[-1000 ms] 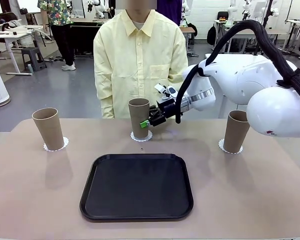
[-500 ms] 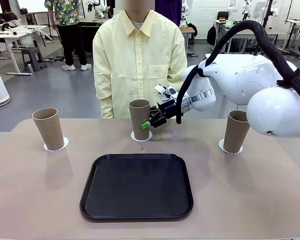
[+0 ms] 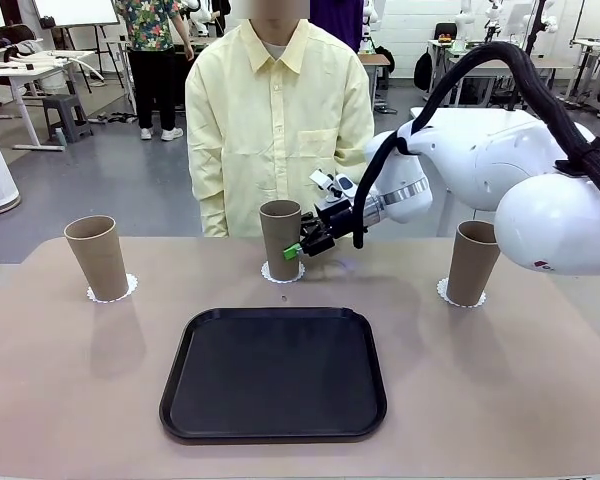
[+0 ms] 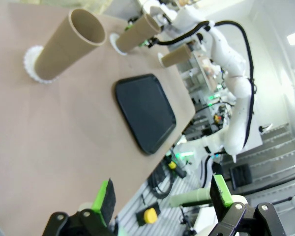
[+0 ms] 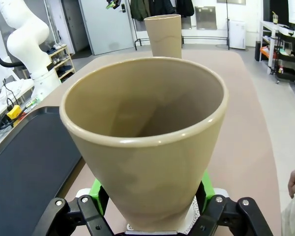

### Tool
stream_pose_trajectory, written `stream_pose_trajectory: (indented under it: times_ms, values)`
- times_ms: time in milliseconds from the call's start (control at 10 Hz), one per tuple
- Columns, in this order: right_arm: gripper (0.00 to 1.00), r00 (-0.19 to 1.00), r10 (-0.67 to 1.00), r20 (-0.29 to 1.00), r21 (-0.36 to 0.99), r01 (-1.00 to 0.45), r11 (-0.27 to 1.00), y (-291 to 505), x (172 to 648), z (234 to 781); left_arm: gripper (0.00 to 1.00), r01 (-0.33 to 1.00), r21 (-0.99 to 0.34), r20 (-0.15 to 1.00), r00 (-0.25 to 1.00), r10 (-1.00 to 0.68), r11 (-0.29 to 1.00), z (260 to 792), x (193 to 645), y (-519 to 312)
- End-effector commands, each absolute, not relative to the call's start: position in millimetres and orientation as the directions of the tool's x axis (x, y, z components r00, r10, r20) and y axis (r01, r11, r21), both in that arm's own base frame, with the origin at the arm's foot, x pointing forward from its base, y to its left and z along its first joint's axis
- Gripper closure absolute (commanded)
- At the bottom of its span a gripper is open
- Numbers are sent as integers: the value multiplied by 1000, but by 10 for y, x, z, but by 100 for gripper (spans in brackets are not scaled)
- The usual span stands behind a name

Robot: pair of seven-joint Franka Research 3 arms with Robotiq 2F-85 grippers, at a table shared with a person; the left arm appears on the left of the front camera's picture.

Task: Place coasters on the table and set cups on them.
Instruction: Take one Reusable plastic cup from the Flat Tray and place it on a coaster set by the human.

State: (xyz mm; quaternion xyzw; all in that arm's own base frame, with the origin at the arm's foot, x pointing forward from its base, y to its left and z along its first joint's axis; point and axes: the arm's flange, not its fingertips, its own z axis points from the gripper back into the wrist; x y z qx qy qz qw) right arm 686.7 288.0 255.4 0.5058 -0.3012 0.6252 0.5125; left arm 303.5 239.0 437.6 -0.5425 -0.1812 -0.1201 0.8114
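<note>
right gripper [image 3: 293,250] has its green pads on both sides of the middle cup [image 3: 279,237], close against its lower wall; if they press it or have let go, i cannot tell. this tall matte brown tumbler stands upright on a white lacy coaster [image 3: 282,272] at the far side of the table [image 3: 480,400]. left gripper [image 4: 162,194] hangs wide open, holding nothing.
</note>
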Motion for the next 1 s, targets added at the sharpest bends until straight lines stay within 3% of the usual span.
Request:
stream_pose_trajectory:
  times_ms: [0, 900]
  values:
    - [0, 16, 335, 942, 126, -942, -310, 2851, 6918, 2538, 0, 397, -838, 431, 903, 6, 374, 4395, 3024, 2393]
    - [0, 40, 555, 831, 190, -958, -215, 2744, 6807, 2724, 0, 397, -838, 431, 903, 6, 374, 4395, 3024, 2393]
